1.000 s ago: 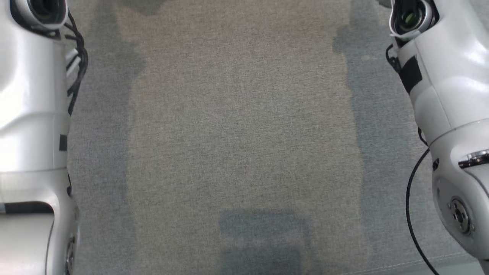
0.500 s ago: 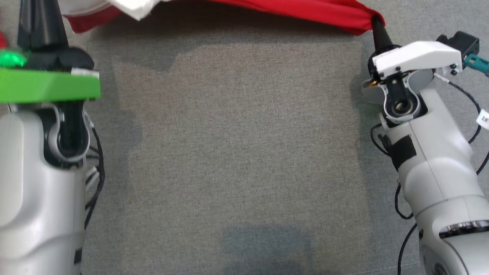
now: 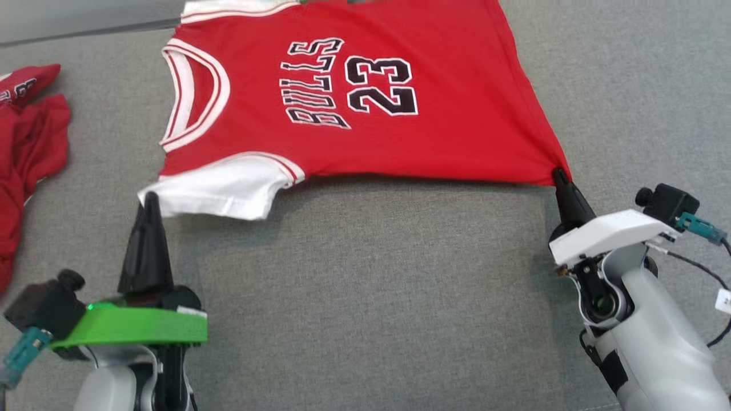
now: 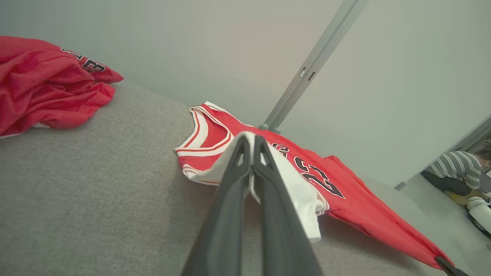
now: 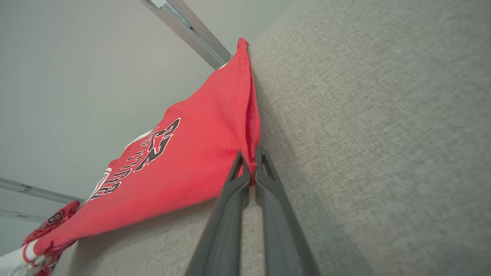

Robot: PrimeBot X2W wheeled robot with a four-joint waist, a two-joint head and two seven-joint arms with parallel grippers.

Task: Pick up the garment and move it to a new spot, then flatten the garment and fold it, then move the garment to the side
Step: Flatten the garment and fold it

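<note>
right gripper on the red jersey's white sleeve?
No, the right gripper pinches the red hem corner of the red fabric basketball jersey; the left gripper holds its white sleeve.

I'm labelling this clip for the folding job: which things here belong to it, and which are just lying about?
In the job: red jersey; left gripper, shut on its white sleeve; right gripper, shut on its hem corner.
Lying about: crumpled red clothes at the left; metal post; person in striped top.
</note>
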